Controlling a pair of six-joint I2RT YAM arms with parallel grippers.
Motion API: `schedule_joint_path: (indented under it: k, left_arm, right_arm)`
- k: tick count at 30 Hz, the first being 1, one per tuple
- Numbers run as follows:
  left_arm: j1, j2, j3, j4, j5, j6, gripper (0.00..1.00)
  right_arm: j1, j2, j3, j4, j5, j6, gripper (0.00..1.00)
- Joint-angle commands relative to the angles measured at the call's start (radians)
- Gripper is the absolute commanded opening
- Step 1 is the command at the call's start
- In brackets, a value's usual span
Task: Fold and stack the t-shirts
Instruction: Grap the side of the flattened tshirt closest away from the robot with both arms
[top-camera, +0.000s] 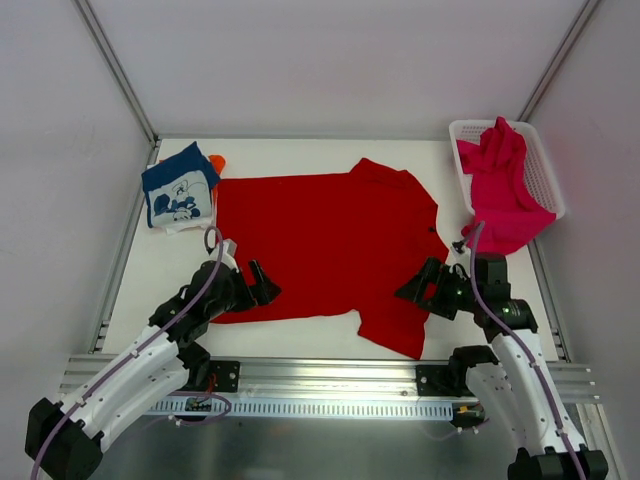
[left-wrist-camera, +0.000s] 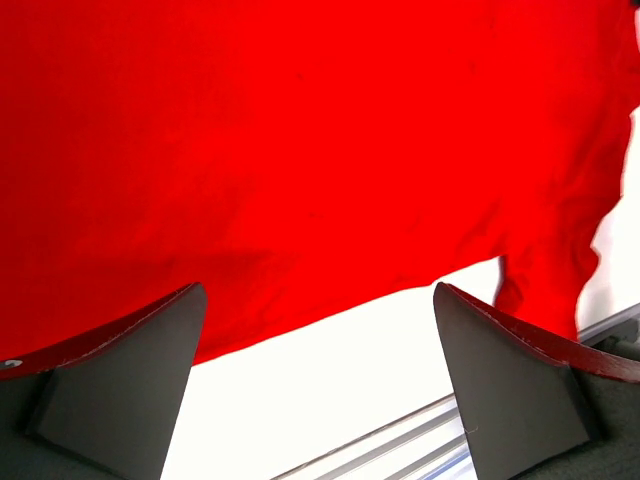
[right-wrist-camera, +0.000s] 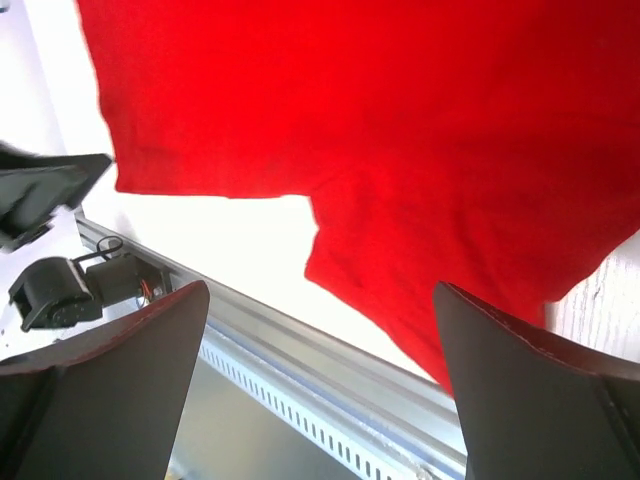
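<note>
The red t-shirt (top-camera: 320, 240) is spread flat in the middle of the table (top-camera: 300, 335), with the hem toward the left and the sleeves toward the right. This is judged to be so that it can be folded next. A navy t-shirt (top-camera: 180, 197) is already folded at the far left corner, with an orange t-shirt (top-camera: 216, 160) showing from under it, so a stack appears to be started there. A pink t-shirt (top-camera: 500, 185) is draped over the rim of the white basket (top-camera: 548, 175) at the far right and is not yet folded.

The left gripper (top-camera: 258, 285) is held low at the near left corner of the red t-shirt, jaws spread wide and nothing pinched. In its wrist view the near edge of the cloth is seen running just ahead of the fingertips, with bare table between them. The right gripper (top-camera: 420, 288) is held by the near sleeve, its jaws likewise spread and empty. The sleeve is seen lying ahead of and between its fingers. Both grippers seem placed for a grasp of the near edge.
</note>
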Motion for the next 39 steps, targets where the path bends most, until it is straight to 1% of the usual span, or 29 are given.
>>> schedule_joint_path:
  k: [1, 4, 5, 6, 8, 10, 11, 13, 16, 17, 20, 27, 31, 36, 37, 39]
  left_arm:
    - [-0.009, 0.023, -0.016, 0.027, 0.034, 0.043, 0.99]
    - [-0.009, 0.027, -0.017, 0.030, 0.032, 0.056, 0.99]
    - [-0.009, 0.026, -0.019, 0.032, 0.029, 0.059, 0.99]
    - [-0.009, 0.030, -0.017, 0.033, 0.027, 0.066, 0.99]
    - [-0.009, 0.034, -0.016, 0.039, 0.023, 0.070, 0.99]
    - [-0.009, 0.047, -0.013, 0.052, 0.018, 0.079, 0.99]
    - [-0.009, 0.055, -0.011, 0.055, 0.017, 0.085, 0.99]
    - [-0.009, 0.076, -0.007, 0.067, 0.012, 0.092, 0.99]
    - [-0.009, 0.110, -0.006, 0.088, 0.018, 0.099, 0.99]
    - [-0.009, 0.124, -0.006, 0.101, 0.020, 0.102, 0.99]
    - [-0.009, 0.147, -0.006, 0.124, 0.021, 0.107, 0.99]
    - [-0.009, 0.169, -0.033, 0.171, 0.020, 0.112, 0.99]
    - [-0.009, 0.193, -0.039, 0.196, 0.021, 0.118, 0.99]
    - [-0.009, 0.233, -0.036, 0.227, 0.026, 0.121, 0.99]
    - [-0.009, 0.244, -0.036, 0.230, 0.026, 0.121, 0.99]
    - [-0.009, 0.257, -0.036, 0.237, 0.029, 0.121, 0.99]
  right_arm:
    - [-0.006, -0.034, 0.067, -0.187, 0.012, -0.061, 0.99]
    - [-0.006, -0.083, 0.064, -0.255, 0.083, -0.014, 1.00]
    - [-0.006, -0.100, 0.060, -0.276, 0.084, 0.005, 1.00]
    - [-0.006, -0.120, 0.037, -0.314, 0.149, 0.029, 0.99]
    - [-0.006, -0.198, -0.012, -0.324, 0.179, 0.099, 0.99]
    - [-0.006, -0.235, -0.055, -0.376, 0.254, 0.115, 0.99]
    - [-0.005, -0.256, -0.064, -0.375, 0.239, 0.123, 0.99]
    - [0.001, -0.261, -0.068, -0.381, 0.257, 0.147, 0.99]
    - [0.029, -0.229, -0.048, -0.375, 0.315, 0.187, 0.99]
    - [0.039, -0.183, -0.037, -0.375, 0.358, 0.190, 0.99]
    - [0.095, -0.088, 0.011, -0.378, 0.412, 0.189, 1.00]
    - [0.125, -0.023, -0.040, -0.275, 0.370, 0.233, 0.99]
    - [0.156, -0.003, -0.074, -0.214, 0.370, 0.298, 1.00]
    - [0.271, 0.043, -0.107, -0.102, 0.396, 0.382, 1.00]
    - [0.311, 0.078, -0.109, -0.071, 0.410, 0.394, 0.99]
    - [0.337, 0.118, -0.106, -0.053, 0.421, 0.408, 1.00]
